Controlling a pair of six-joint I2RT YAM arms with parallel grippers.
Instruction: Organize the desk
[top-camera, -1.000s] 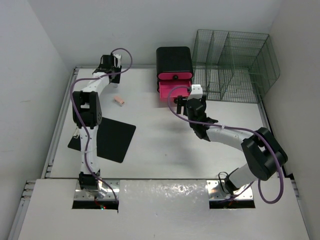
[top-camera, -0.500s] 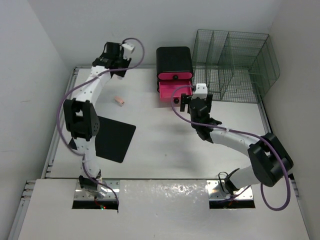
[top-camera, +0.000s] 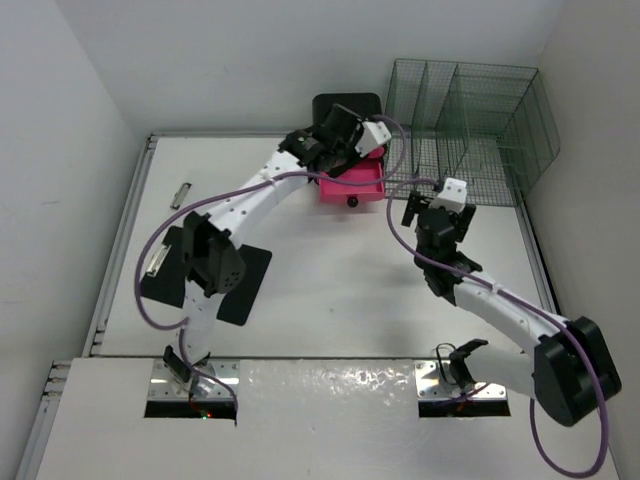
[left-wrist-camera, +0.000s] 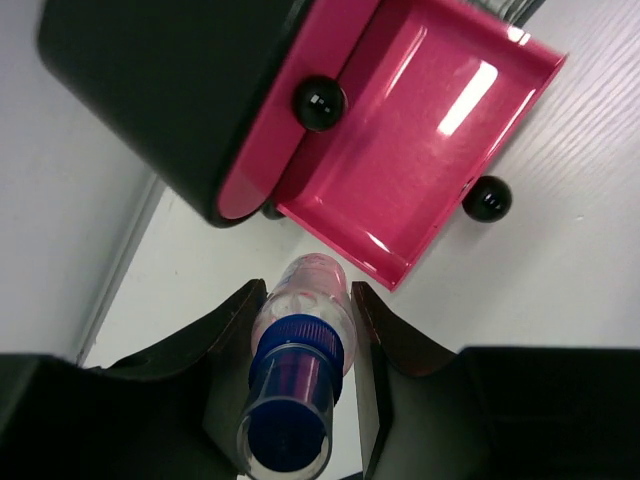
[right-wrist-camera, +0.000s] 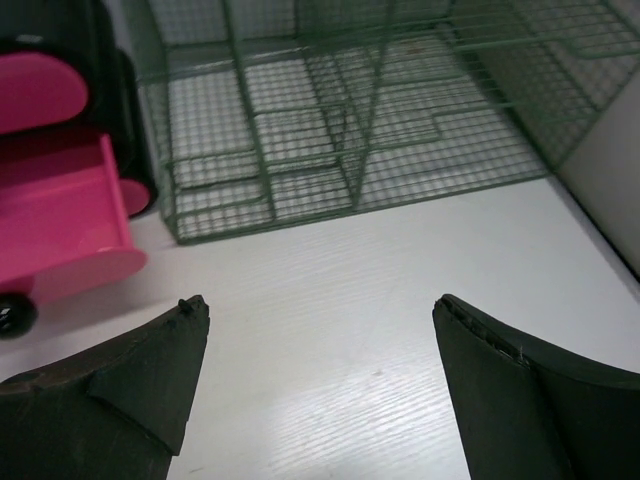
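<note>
1. Left wrist view: the left pincer (left-wrist-camera: 303, 320) is clamped on a blue-capped bottle (left-wrist-camera: 300, 400). One finger presses each side of its clear, pinkish body, and the blue cap end points back toward the camera.
2. Just ahead of that pincer's fingertips lies the open pink drawer (left-wrist-camera: 420, 140), pulled out of the black-and-pink drawer unit (left-wrist-camera: 160, 90). Its glossy inside faces up, and a round black knob (left-wrist-camera: 487, 198) sits on its front.
3. Above the open drawer, the upper pink drawer (left-wrist-camera: 255, 180) sits flush in the black housing and carries a black knob of its own (left-wrist-camera: 318, 103).
4. The white table (left-wrist-camera: 560, 290) lies beneath the left pincer and the bottle, and the drawer unit stands on it.
5. Right wrist view: the right pincer (right-wrist-camera: 320, 305) stands wide open, its two dark fingers spread far apart over bare table.
6. Ahead of the right pincer stands a green wire basket (right-wrist-camera: 350, 130) divided into compartments. The open pink drawer lies ahead and to its left, beside the basket.
7. Top external view: the left arm reaches across to the drawer unit at the far side of the table, and the right pincer sits near the basket's front.
8. A black clipboard (top-camera: 250, 272) lies flat on the table, well apart from both pincers.
9. A slim grey object (top-camera: 182, 194) lies by the table's left rail, well apart from the left pincer and too small to identify.
</note>
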